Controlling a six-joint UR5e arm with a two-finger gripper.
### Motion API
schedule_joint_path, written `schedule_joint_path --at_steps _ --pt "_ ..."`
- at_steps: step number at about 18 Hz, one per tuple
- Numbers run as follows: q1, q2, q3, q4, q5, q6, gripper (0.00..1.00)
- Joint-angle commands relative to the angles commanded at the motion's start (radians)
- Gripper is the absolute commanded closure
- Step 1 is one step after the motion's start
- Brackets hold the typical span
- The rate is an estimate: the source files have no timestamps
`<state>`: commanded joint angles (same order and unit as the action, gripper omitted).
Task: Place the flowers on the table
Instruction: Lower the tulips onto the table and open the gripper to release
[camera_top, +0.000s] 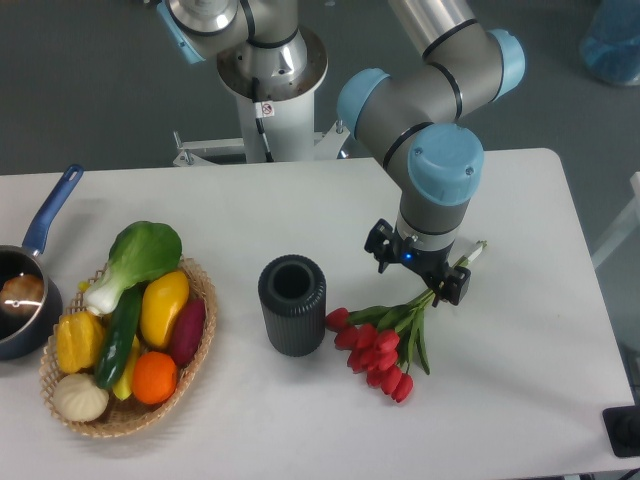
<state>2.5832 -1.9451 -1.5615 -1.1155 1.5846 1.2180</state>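
The flowers (378, 352), a bunch of red tulip buds on green stems, lie slanted just right of a black ribbed vase (292, 305). The buds are low on the white table (300, 210), and the stems rise up and to the right. My gripper (428, 288) points straight down over the stems' upper part and is wide open, well above them. The cut stem ends stick out past it to the right. The arm's wrist leaves the fingertips in view. The vase stands upright and empty, with the nearest buds close to its right side.
A wicker basket (200, 300) of colourful vegetables sits at the front left. A blue-handled pot (25, 300) stands at the left edge. The robot's base (270, 70) is behind the table's middle. The table's right edge is close to the gripper's right.
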Motion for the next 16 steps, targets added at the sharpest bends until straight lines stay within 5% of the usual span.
schedule_joint_path --at_steps 3,16 --pt "0.021 0.003 0.005 0.054 -0.009 0.014 0.0" --pt "0.126 -0.009 0.069 0.04 -0.057 0.123 0.0"
